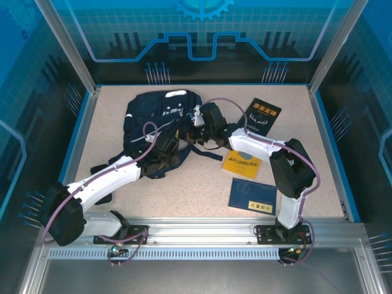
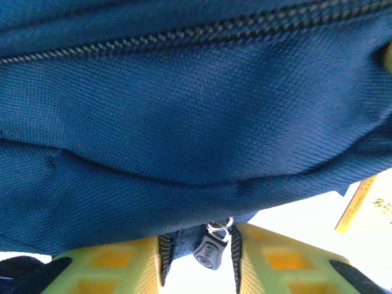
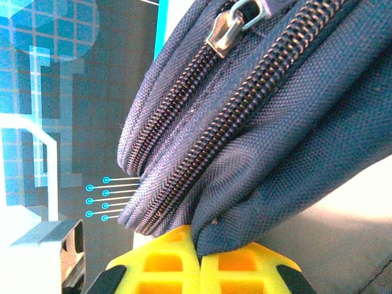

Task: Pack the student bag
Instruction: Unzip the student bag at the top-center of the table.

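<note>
The student bag [image 1: 156, 119] lies on the left middle of the surface [image 1: 104, 141], and both arms reach over to it. The right hand [image 3: 199, 245] is squeezed shut on a fold of the bag's blue cloth, just under two closed zips [image 3: 245, 92]. It most likely holds the bag there so it does not slide when a zip gets pulled. The left hand [image 2: 199, 239] has its yellow fingers [image 2: 110, 269] a little way apart, with the small dark zip pull [image 2: 210, 250] hanging between them; I cannot tell if they pinch it yet. I think the job now is to open the bag, since nothing can go in while it is zipped. A black book [image 1: 264, 117], a yellow book [image 1: 241, 163] and a blue book [image 1: 253, 196] lie to the right of the bag, likely waiting to be packed
</note>
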You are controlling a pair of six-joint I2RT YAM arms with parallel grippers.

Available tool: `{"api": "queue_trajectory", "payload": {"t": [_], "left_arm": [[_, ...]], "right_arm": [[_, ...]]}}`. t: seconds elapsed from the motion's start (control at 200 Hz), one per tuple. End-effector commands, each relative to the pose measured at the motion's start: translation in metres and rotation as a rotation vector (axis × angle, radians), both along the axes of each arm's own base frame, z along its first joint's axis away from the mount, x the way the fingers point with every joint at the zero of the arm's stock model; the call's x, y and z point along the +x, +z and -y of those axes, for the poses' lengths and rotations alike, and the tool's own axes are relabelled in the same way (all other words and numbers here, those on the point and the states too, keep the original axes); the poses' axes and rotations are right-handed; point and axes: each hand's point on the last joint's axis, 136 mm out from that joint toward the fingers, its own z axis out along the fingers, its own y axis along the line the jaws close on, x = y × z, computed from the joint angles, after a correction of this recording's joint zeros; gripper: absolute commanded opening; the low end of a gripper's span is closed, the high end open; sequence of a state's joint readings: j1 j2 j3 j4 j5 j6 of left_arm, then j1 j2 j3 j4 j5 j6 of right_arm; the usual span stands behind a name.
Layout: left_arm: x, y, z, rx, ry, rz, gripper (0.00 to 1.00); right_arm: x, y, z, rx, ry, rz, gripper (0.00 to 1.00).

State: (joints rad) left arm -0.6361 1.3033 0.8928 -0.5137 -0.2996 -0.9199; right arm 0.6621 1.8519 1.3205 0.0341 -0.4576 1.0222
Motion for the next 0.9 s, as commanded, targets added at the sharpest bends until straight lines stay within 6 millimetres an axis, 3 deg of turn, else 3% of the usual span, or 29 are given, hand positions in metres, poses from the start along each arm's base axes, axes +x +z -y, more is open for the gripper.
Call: {"api": "queue_trajectory", "payload": {"t": [0.0,0.18,0.63,0.755,0.895], "left_arm": [[0.000,-0.009,-0.003,0.031,0.022,-0.020,0.37],[0.000,-0.012,-0.004,0.054,0.010,-0.033,0.32],[-0.001,-0.009,-0.010,0.093,-0.003,-0.020,0.00],[-0.007,-0.005,-0.013,0.105,-0.027,-0.028,0.00],[-0.024,-0.009,-0.026,0.143,-0.043,-0.061,0.00]], "right_arm": [[-0.005,0.041,-0.016,0.094,0.051,0.071,0.00],[-0.005,0.040,-0.015,0.090,0.048,0.070,0.00],[-0.005,0.034,-0.008,0.051,0.022,0.074,0.00],[-0.001,0.023,0.003,-0.010,-0.011,0.063,0.00],[0.008,0.012,0.029,-0.078,-0.062,0.062,0.00]]}}
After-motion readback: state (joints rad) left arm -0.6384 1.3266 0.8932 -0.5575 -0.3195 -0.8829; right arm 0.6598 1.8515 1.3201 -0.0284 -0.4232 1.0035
